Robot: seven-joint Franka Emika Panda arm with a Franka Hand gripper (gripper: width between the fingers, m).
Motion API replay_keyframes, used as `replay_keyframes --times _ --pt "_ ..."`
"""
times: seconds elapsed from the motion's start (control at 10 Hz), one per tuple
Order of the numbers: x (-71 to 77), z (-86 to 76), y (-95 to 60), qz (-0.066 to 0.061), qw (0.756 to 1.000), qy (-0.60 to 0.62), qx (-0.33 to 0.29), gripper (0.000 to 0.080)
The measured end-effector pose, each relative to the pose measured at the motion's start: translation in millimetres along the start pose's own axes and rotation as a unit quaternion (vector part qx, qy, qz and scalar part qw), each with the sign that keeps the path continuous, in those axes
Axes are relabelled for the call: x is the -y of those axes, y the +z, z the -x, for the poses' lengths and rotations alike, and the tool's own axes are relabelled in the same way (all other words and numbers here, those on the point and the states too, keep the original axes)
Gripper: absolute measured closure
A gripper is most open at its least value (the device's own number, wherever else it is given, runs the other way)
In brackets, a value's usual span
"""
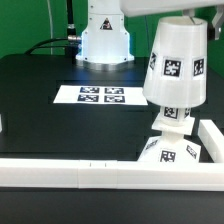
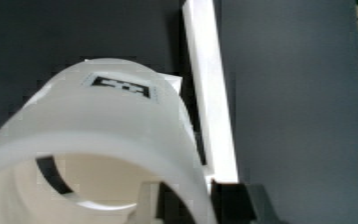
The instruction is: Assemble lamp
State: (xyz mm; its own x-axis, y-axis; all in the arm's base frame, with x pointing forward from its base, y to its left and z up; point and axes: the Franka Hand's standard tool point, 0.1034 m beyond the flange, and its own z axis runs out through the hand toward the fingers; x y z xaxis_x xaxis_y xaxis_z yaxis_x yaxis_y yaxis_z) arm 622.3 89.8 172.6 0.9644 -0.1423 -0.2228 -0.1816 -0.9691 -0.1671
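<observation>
While the shade (image 1: 175, 64) hangs over the bulb (image 1: 170, 115) at right, rail (image 1: 100, 172) crosses the foreground, marker board (image 1: 98, 96) mid-frame; gripper (image 1: 190, 10) grip indeterminate.

no readable text, only square marker tags (image 1: 172, 69)

The shade (image 1: 176, 66) at the upper right of the exterior view was white and carried black-and-white square tags on its side. The bulb (image 1: 170, 118) beneath it was white with similar tags, as was the base (image 1: 168, 153) at the lower right. The marker board (image 1: 100, 96) near the centre was white, printed with four black-and-white tags. The table (image 1: 40, 100) was black. The rail (image 1: 100, 175) across the lower frame was plain white. In the wrist view the shade (image 2: 87, 120) appeared white with one dark tag.
</observation>
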Motion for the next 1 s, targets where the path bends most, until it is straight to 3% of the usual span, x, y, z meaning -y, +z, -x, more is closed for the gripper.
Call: replay_keyframes --times 0.7,1.0 --pt "-2.3 -8.3 20.2 0.002 1.000 0.001 -0.007 0.0755" --pt "-3.4 -9.2 17.3 0.001 1.000 -0.007 -0.009 0.0755"
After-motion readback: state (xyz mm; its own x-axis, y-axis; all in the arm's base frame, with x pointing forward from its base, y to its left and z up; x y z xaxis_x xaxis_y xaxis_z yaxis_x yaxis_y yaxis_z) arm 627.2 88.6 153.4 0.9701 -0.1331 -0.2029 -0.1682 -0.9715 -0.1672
